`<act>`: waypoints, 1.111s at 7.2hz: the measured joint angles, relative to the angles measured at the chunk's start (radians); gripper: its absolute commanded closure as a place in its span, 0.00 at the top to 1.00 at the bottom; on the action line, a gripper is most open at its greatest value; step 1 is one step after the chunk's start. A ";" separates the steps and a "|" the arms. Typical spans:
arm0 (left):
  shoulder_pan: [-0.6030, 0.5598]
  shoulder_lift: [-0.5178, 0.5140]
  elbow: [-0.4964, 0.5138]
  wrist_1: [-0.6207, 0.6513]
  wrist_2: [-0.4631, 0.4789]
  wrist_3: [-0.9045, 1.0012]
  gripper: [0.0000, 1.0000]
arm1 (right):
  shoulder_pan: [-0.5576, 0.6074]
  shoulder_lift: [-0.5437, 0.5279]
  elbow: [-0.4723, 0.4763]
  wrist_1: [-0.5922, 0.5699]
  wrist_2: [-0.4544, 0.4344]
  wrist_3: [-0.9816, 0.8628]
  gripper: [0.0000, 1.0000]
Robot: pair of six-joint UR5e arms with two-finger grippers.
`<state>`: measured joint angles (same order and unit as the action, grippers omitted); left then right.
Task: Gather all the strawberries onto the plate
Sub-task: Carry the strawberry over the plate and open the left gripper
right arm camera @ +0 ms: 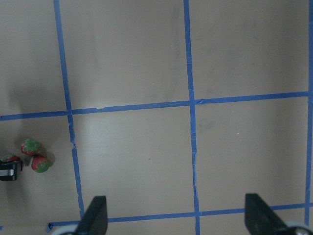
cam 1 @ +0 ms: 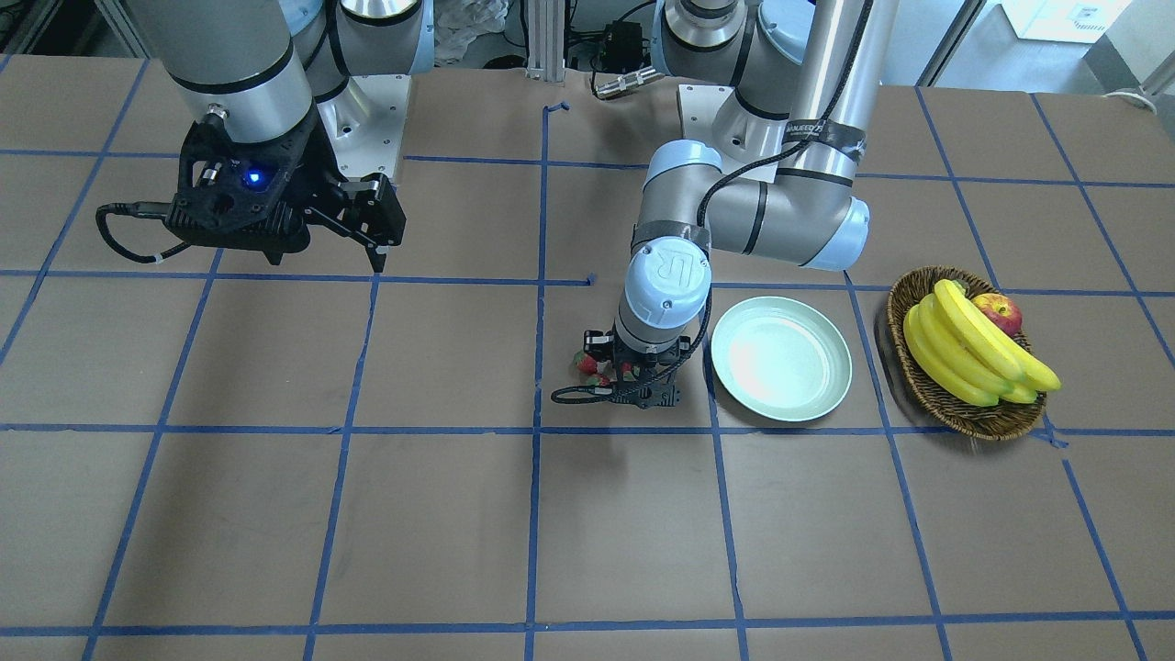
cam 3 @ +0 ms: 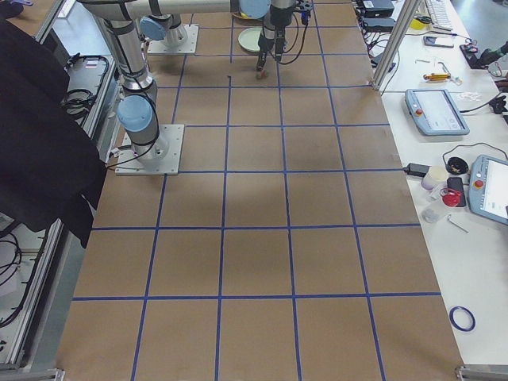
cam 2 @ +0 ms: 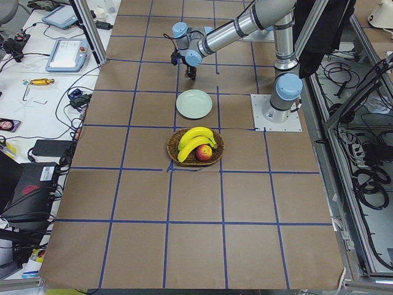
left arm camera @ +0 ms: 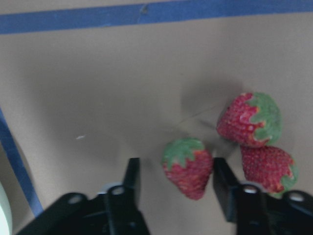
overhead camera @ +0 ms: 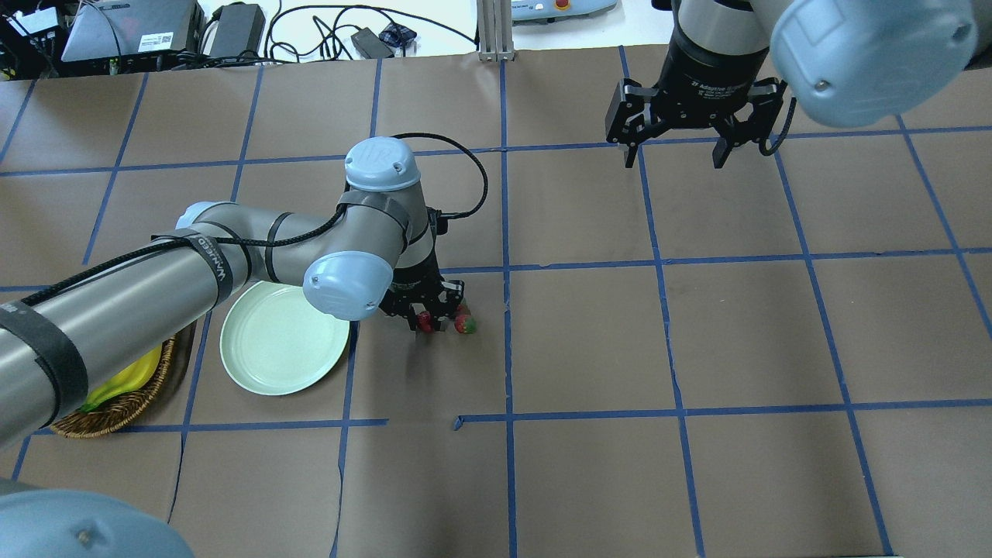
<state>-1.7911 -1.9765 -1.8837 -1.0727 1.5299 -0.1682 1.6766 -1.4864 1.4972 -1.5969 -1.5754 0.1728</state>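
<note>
Three small red strawberries lie close together on the brown table. In the left wrist view one strawberry [left arm camera: 188,166] sits between the open fingers of my left gripper [left arm camera: 175,169]; the right finger [left arm camera: 222,188] touches it and the left finger stands apart. The other two [left arm camera: 249,120] [left arm camera: 268,166] lie just outside that right finger. In the overhead view my left gripper [overhead camera: 434,316] is low over the strawberries [overhead camera: 465,324], right of the mint-green plate [overhead camera: 263,372], which holds nothing. My right gripper [overhead camera: 673,155] hangs open and empty, far off.
A wicker basket [cam 1: 927,390] with bananas [cam 1: 973,353] and an apple [cam 1: 999,312] stands beyond the plate [cam 1: 780,404], away from the strawberries [cam 1: 587,364]. Blue tape lines grid the table. The right wrist view shows the strawberries [right arm camera: 31,146] at its left edge.
</note>
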 measured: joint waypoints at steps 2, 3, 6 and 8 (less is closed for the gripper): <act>0.000 0.007 0.001 0.000 0.001 0.022 0.08 | 0.000 0.000 0.000 0.000 0.000 0.000 1.00; 0.002 0.028 0.004 -0.003 0.013 0.064 0.09 | 0.000 0.000 0.000 -0.001 0.000 0.000 1.00; 0.067 0.112 0.002 -0.063 0.072 0.183 0.08 | -0.001 0.000 0.000 -0.001 0.000 -0.001 1.00; 0.178 0.160 -0.036 -0.111 0.113 0.356 0.08 | -0.002 0.000 0.000 0.000 -0.001 -0.002 1.00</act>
<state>-1.6134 -1.8169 -1.9197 -1.1832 1.6427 0.1882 1.6751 -1.4864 1.4971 -1.5973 -1.5764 0.1705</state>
